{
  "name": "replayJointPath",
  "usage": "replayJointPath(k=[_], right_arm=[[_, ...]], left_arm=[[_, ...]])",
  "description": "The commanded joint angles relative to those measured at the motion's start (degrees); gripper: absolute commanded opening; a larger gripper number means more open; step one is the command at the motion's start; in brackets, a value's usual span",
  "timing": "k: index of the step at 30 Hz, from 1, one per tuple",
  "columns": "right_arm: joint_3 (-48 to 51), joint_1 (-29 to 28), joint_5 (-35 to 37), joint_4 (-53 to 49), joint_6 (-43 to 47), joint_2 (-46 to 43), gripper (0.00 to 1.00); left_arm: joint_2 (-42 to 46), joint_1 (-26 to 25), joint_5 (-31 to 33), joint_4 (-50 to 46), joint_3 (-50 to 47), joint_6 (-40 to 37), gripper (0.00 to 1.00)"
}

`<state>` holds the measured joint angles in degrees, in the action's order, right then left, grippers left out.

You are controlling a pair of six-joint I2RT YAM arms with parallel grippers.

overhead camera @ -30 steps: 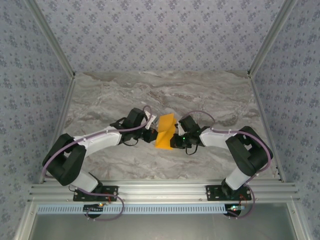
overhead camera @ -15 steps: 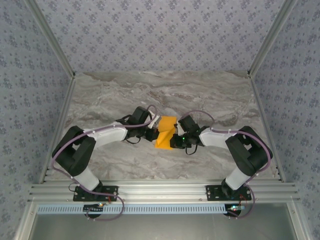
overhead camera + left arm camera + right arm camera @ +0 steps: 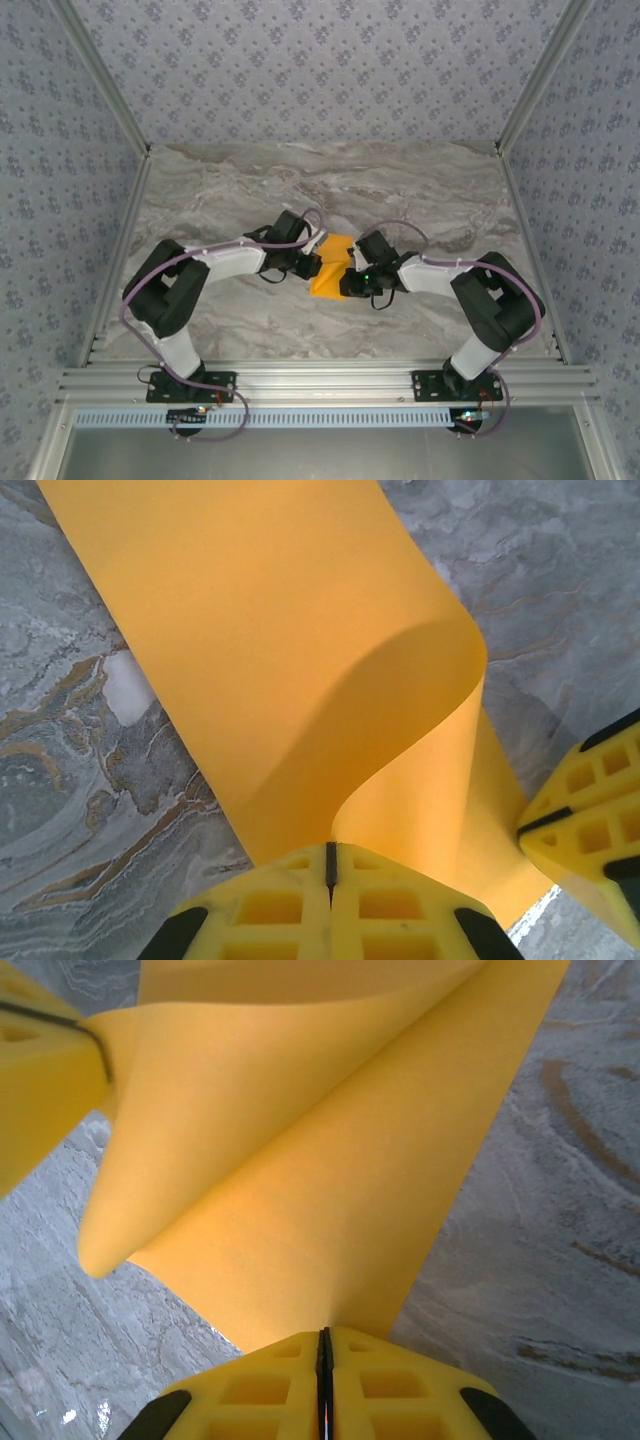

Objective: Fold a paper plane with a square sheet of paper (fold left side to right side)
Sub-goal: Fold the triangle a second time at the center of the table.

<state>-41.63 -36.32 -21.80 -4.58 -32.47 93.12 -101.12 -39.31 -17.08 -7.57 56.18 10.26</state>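
The square sheet of paper (image 3: 332, 262) is near the middle of the table (image 3: 220, 190), held between the two claws; the left claw (image 3: 331, 858) is closed on one edge of it, its fingers pressed together with the paper pinched in the seam; the right claw (image 3: 322, 1345) is clamped shut in the same way on the opposite edge; in the left wrist view the sheet bows upward and rolls over in a soft curve toward the right claw, with no sharp crease anywhere; by my reading the first fold, left side to right side, is under way but not finished; the edges are not yet laid together and nothing is pressed flat; the crease and every later fold remain to be made, and nothing dart-like has taken form.
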Motion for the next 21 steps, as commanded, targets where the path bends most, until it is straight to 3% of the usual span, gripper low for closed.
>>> replayJointPath(k=[1, 21], right_arm=[[-0.82, -0.62, 0.88, -3.07, 1.09, 0.79, 0.09], [-0.59, -0.91, 1.32, -3.73, 1.36, 0.84, 0.09]], left_arm=[[-1.49, 0.23, 0.54, -1.04, 2.09, -1.3, 0.0], [-3.2, 0.28, 2.58, -0.4, 2.7, -1.39, 0.0]])
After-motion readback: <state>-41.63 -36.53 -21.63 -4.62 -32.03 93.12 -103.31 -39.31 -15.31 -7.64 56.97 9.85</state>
